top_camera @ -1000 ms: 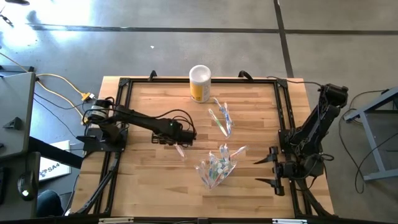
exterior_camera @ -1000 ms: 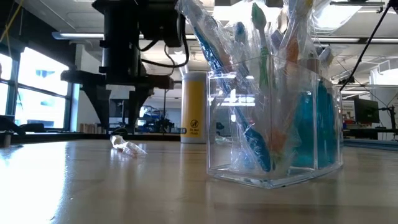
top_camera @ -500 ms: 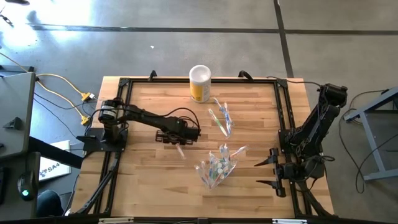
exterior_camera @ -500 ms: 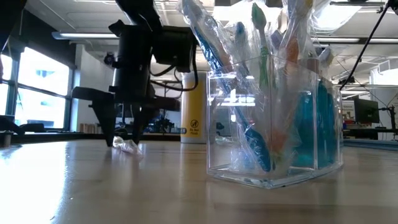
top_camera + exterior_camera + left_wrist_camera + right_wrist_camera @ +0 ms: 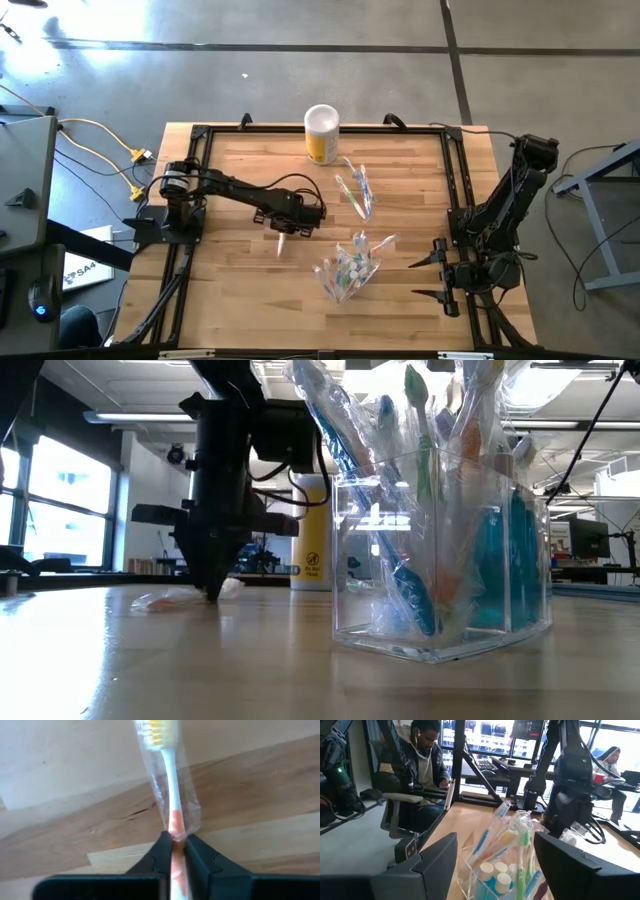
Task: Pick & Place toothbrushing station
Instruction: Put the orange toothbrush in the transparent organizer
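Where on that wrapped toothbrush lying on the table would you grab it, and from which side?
By the slim handle, from straight above. The toothbrush lies flat on the table, so only its two long sides are free to pinch. The left pincer does just that, shut across the orange part of the handle, clear of the bristles. The right pincer waits at the table's right edge.

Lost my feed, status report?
Left claw shut on wrapped toothbrush, on the table. Right claw open, parked at right edge. Clear holder nearby, path unobstructed.
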Action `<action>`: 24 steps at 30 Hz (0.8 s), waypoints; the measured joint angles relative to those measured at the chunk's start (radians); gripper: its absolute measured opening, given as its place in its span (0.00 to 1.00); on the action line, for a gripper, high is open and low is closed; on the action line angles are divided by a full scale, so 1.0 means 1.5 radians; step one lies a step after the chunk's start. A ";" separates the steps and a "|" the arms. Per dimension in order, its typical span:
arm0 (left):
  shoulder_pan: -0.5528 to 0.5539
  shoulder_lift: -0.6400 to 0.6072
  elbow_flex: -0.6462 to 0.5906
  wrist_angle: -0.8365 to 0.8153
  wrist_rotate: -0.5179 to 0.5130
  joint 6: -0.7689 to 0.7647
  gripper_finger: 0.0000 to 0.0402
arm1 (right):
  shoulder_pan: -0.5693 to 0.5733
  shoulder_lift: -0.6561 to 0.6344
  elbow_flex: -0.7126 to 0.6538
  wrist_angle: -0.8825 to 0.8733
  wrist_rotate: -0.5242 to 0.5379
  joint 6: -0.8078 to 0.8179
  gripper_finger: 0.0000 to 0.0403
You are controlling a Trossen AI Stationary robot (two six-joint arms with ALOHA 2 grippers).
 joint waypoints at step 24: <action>-0.243 -0.120 0.188 -0.189 -0.370 -0.072 0.00 | 0.008 0.000 0.000 -0.008 0.023 0.018 0.55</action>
